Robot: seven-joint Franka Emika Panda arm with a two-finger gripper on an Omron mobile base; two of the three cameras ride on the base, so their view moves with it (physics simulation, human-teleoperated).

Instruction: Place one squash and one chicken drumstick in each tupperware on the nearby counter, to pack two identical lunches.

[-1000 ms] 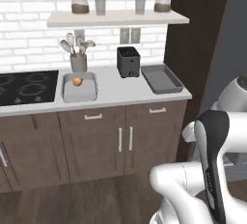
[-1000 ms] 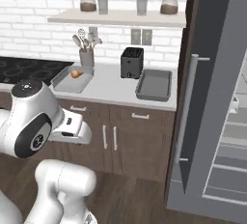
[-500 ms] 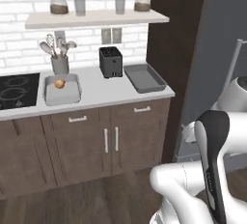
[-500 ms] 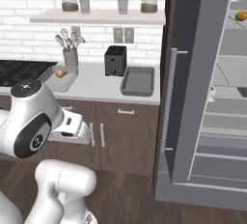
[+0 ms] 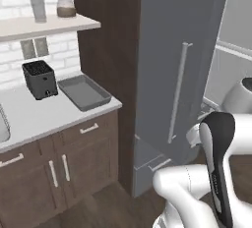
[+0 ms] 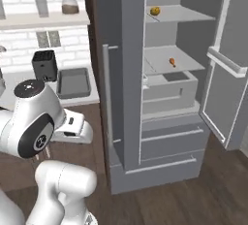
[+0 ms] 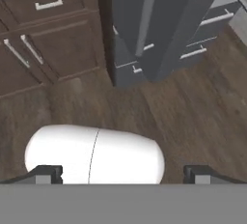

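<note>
Tupperware (image 6: 73, 82) sits on the bench (image 5: 34, 116) left of the fridge (image 6: 121, 73), just right of the black toaster (image 6: 44, 65). We see one squash (image 6: 155, 11) on the fridge's upper shelf and one chicken drumstick (image 6: 172, 62) on the shelf below it, behind the open doors. Our claw (image 7: 123, 174) is spread wide and empty, over the wooden floor (image 7: 193, 102) before the fridge.

Open grey fridge (image 6: 164, 88) beside dark wood cabinets (image 5: 59, 168).
</note>
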